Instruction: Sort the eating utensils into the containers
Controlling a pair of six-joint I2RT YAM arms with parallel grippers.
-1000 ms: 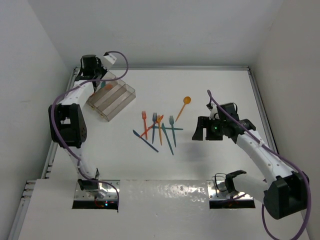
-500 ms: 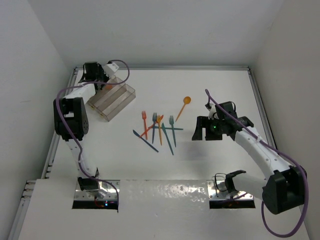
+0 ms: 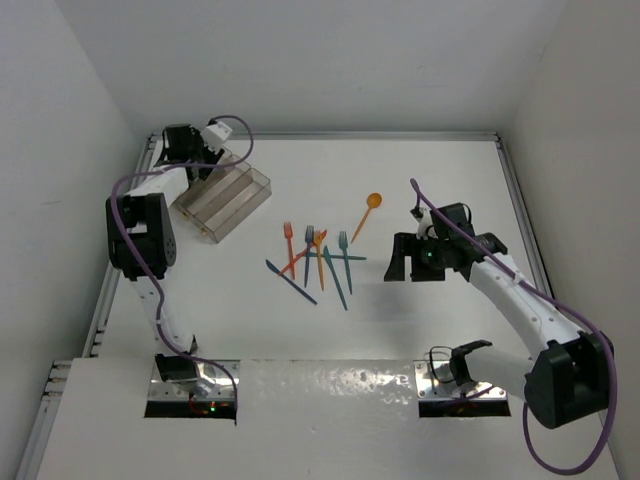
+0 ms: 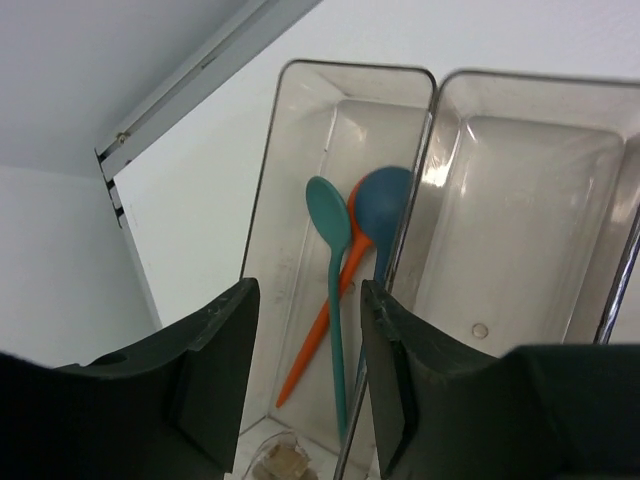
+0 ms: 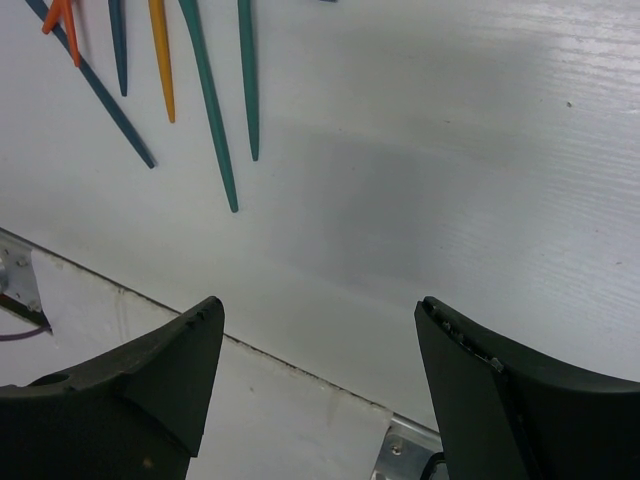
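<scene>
while hovering over clear smoky three-compartment plastic tray (image 4: 530,200), left gripper (image 4: 305,330) jaws apart, empty, check teal, orange and dark blue plastic spoons (image 4: 330,230) for flat seating in end compartment; retract straight up. right gripper (image 5: 320,310): apart, empty, near loose orange, teal and blue plastic utensils (image 3: 318,258) mid-table.

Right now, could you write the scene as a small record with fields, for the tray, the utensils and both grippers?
tray: clear, three compartments, far left of table
one outer compartment: teal spoon, orange spoon, dark blue spoon
loose pile: forks and knives, mid table
loose orange spoon: apart, beyond the pile
left gripper: open, empty, above the tray
right gripper: open, empty, over bare table
</scene>
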